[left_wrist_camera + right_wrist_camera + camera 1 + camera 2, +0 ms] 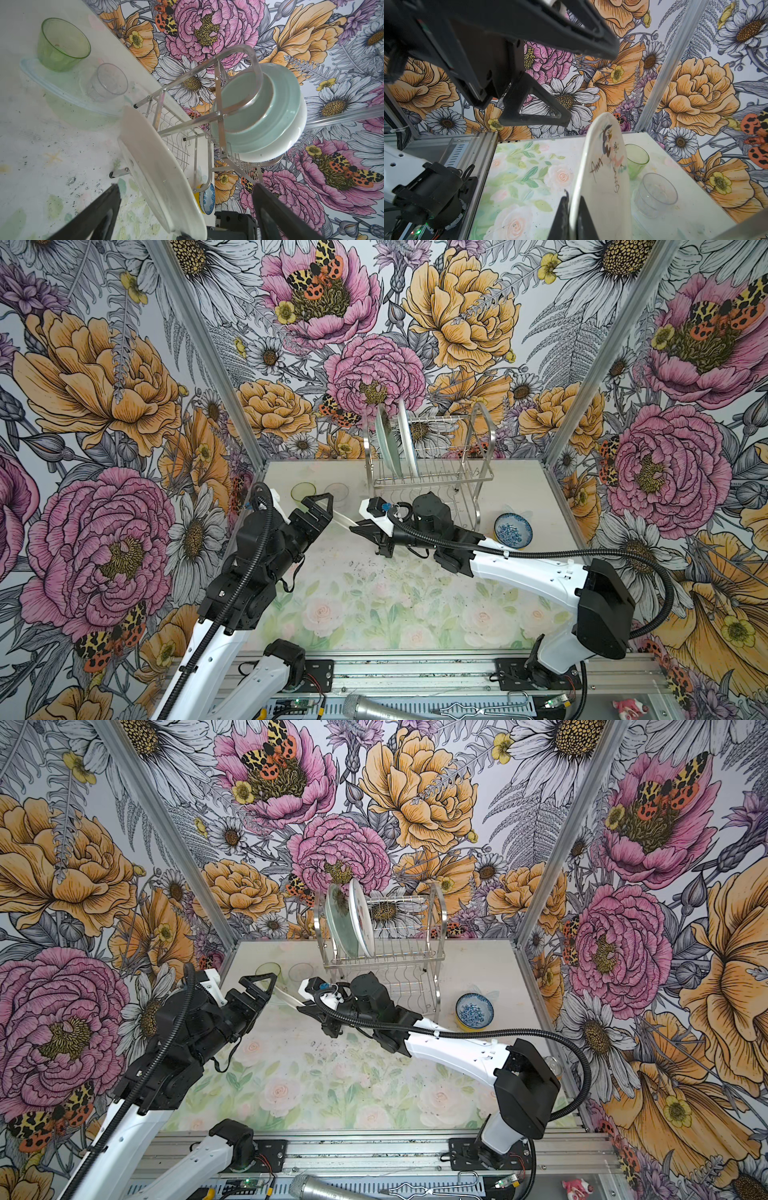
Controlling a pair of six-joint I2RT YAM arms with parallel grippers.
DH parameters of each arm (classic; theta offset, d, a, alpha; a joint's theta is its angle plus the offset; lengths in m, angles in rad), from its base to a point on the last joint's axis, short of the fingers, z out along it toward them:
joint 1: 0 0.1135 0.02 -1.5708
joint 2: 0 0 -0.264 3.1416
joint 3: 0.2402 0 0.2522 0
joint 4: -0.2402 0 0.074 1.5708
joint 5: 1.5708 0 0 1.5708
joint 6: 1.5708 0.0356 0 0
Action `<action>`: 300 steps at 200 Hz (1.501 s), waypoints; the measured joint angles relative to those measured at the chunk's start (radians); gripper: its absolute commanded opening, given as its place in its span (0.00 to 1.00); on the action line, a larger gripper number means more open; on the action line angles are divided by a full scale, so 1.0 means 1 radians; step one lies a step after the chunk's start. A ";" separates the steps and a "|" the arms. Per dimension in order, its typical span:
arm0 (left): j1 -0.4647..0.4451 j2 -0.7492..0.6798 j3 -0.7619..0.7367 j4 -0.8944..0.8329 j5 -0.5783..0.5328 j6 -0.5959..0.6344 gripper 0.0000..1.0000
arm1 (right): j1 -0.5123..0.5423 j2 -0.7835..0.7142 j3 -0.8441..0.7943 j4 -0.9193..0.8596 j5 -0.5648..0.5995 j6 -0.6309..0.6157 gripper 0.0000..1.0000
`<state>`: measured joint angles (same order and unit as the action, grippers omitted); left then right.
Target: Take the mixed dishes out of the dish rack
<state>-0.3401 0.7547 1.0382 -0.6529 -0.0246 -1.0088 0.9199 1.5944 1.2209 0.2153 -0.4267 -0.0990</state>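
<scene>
Plate [604, 176] clamped in right hand [573, 196] — left hand [325, 511] spread alongside; green tumbler [636, 160], clear tumbler [656, 193] behind.

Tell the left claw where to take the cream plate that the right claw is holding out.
Grip the free rim of the cream plate, opposite where the right claw pinches it. The plate is held on edge, rim toward the open left claw, so come straight in from the left, jaws straddling the rim.
</scene>
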 measured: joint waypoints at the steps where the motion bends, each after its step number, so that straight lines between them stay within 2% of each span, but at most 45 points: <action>1: 0.002 0.001 -0.001 0.000 0.003 0.000 0.99 | 0.000 0.002 0.002 0.000 0.000 0.000 0.00; 130: 0.148 0.119 -0.071 0.025 0.192 -0.044 0.97 | 0.041 0.088 0.040 0.013 0.014 -0.108 0.00; 204: 0.245 0.095 -0.160 0.032 0.269 -0.042 0.63 | 0.076 0.160 0.064 0.011 0.047 -0.171 0.00; 244: 0.289 0.069 -0.185 0.030 0.300 -0.036 0.58 | 0.089 0.195 0.098 0.004 0.060 -0.208 0.00; 277: 0.323 0.063 -0.201 0.032 0.336 -0.037 0.48 | 0.095 0.214 0.117 0.005 0.068 -0.230 0.00; 300: 0.338 0.060 -0.218 0.032 0.356 -0.033 0.44 | 0.101 0.221 0.124 -0.002 0.075 -0.248 0.00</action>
<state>-0.0017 0.8150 0.8204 -0.6209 0.3313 -1.0420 1.0206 1.8156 1.3445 0.2138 -0.3519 -0.3473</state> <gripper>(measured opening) 0.453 0.097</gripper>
